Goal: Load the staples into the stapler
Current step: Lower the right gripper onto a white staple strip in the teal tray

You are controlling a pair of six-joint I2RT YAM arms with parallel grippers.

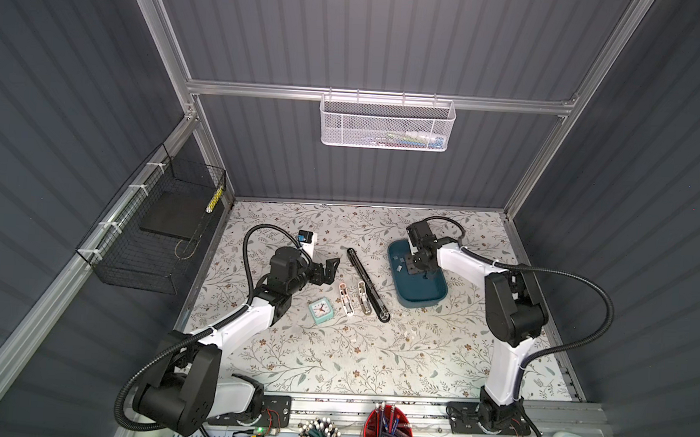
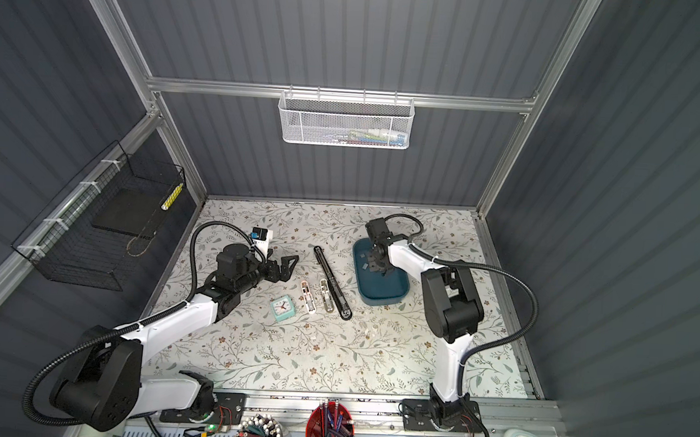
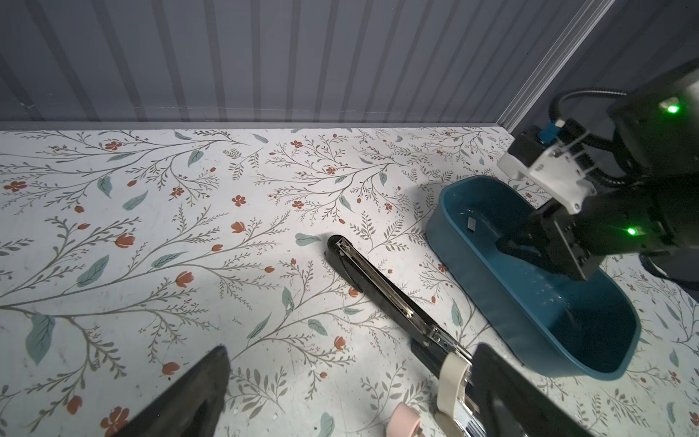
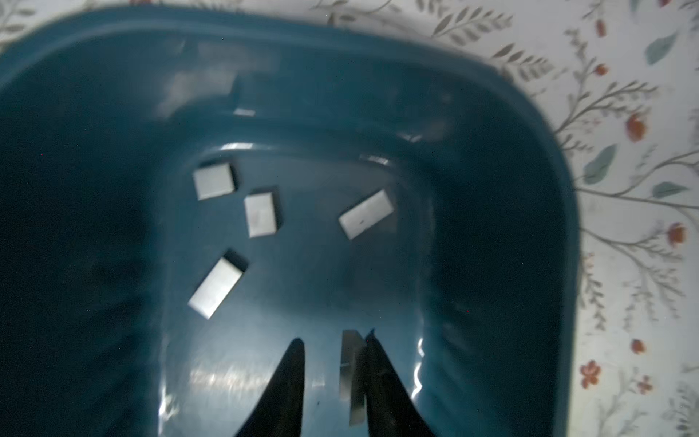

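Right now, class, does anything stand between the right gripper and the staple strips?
Nothing visible does. The right gripper is inside the teal tray, with one staple strip beside a fingertip and four more uncovered.

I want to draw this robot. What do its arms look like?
The left arm and right arm have white shells, chunky black joints and looping ribbed black cables. The left end effector and right end effector are black with pointed fingers.

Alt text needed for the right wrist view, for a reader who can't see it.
Right gripper, jaws slightly apart, reaches into a teal tray; one grey staple strip rests against one finger. Four more strips lie loose on the tray floor.
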